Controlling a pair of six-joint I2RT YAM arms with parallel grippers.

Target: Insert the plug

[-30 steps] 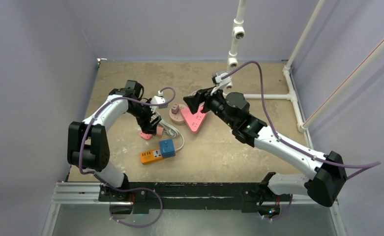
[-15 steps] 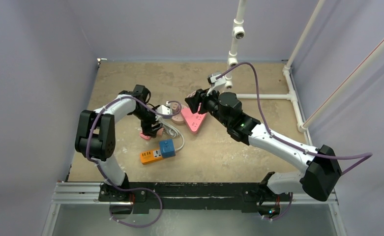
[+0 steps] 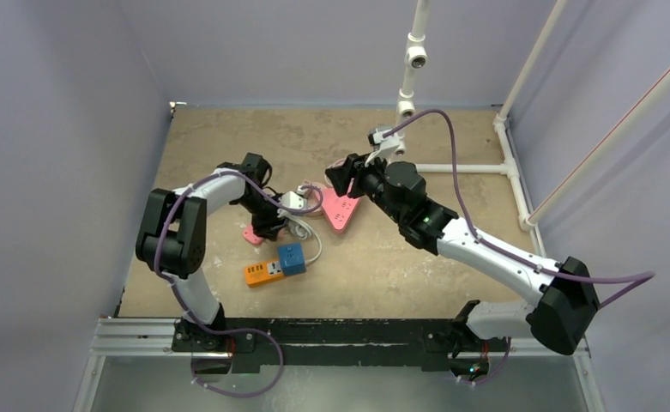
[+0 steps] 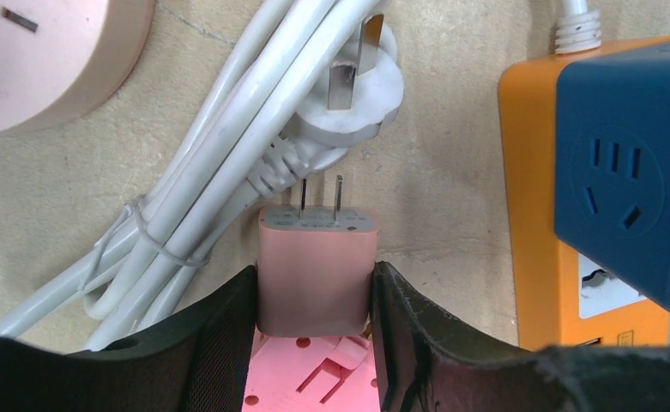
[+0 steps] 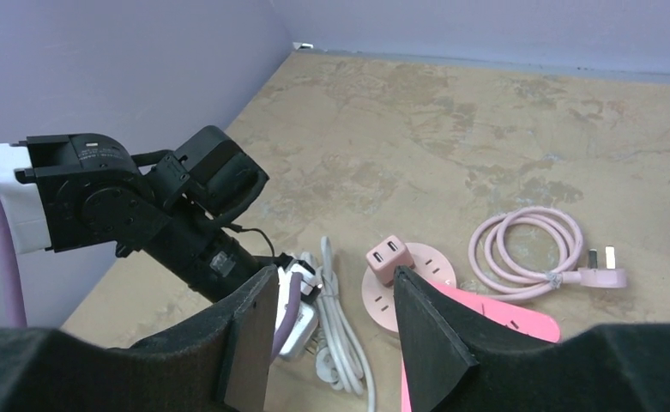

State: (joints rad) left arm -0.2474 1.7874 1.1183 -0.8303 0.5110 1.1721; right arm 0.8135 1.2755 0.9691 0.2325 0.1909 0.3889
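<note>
A pale pink plug (image 4: 316, 270) with two prongs lies beside a bright pink flat piece (image 4: 305, 378) on the table. My left gripper (image 4: 314, 283) is shut on it, one finger pressed against each side, and in the top view this gripper (image 3: 267, 225) is low over the table left of centre. An orange power strip (image 4: 533, 197) carrying a blue socket cube (image 4: 627, 172) lies just right of the plug. My right gripper (image 5: 335, 296) hovers open over the top corner of a pink triangular socket strip (image 3: 341, 210), with nothing held between its fingers.
A bundled white cable (image 4: 220, 172) with its white plug (image 4: 348, 94) lies right ahead of the pink plug's prongs. A round pink socket (image 5: 383, 305) holds a small pink adapter (image 5: 389, 257). A coiled pink cable (image 5: 524, 245) lies behind. White pipes (image 3: 410, 60) stand at the back.
My left gripper has come down and shut on the pink plug. The right gripper has narrowed its jaws and shifted slightly over the triangular strip's corner.
</note>
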